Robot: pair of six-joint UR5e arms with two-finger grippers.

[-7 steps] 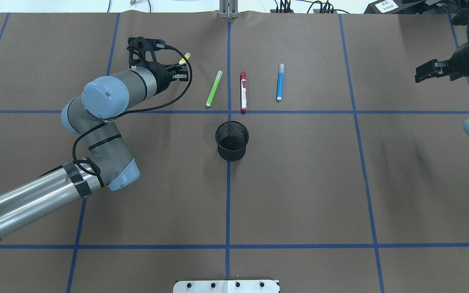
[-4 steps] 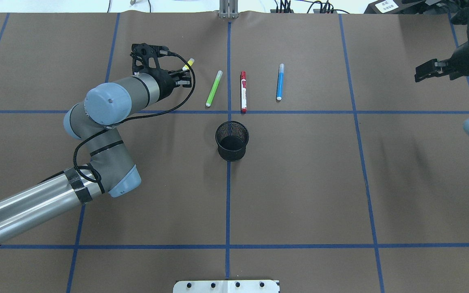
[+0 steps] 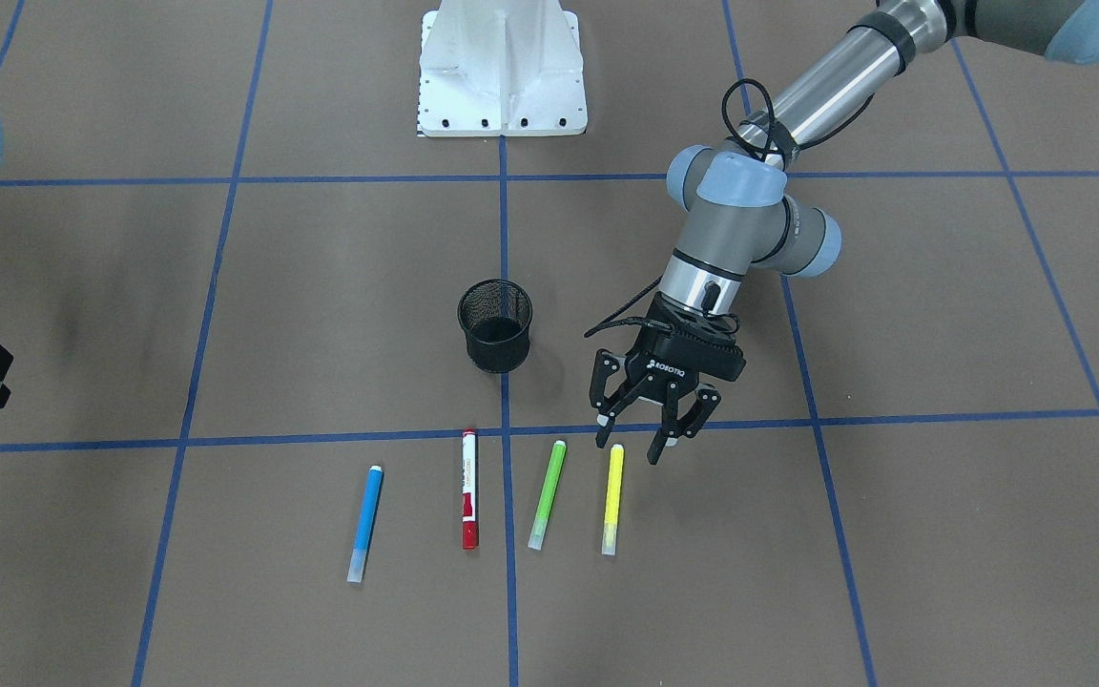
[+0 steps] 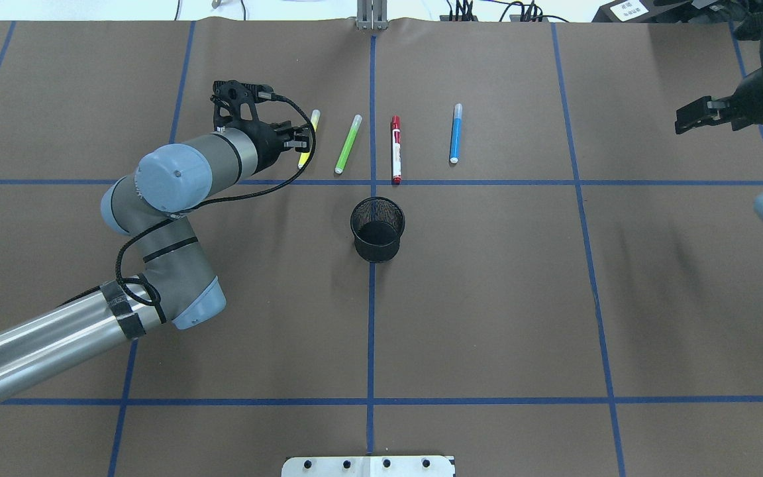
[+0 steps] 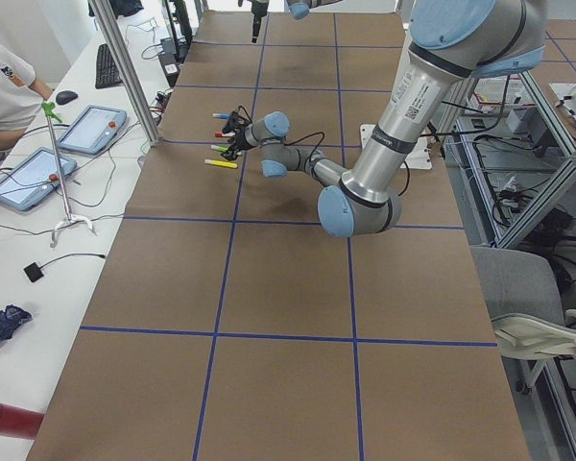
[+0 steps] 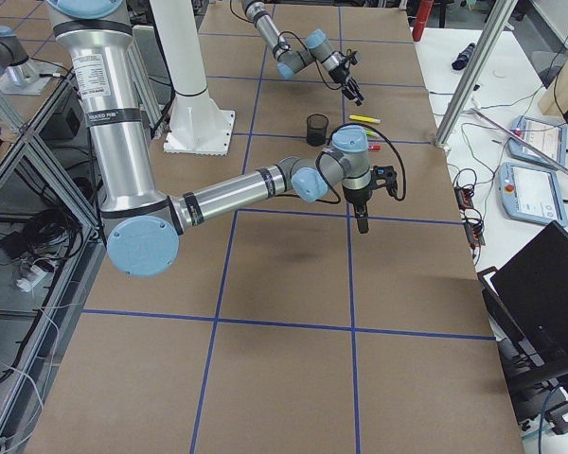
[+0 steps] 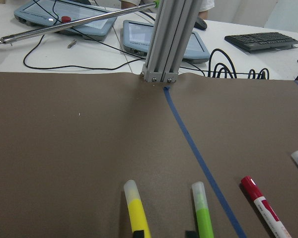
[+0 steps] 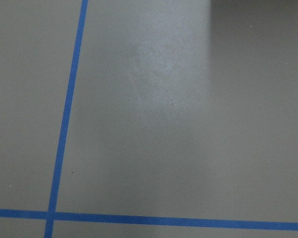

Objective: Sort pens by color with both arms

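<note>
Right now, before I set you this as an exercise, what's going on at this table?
The left arm's hand, open, is poised over the robot-side end of the yellow highlighter, which lies flat on the table, not gripped. Beside it, in a row, lie the green highlighter, red marker and blue highlighter. The black mesh cup stands nearer the robot, with no pen in it. The right hand is over the open right part of the table, away from every pen.
</note>
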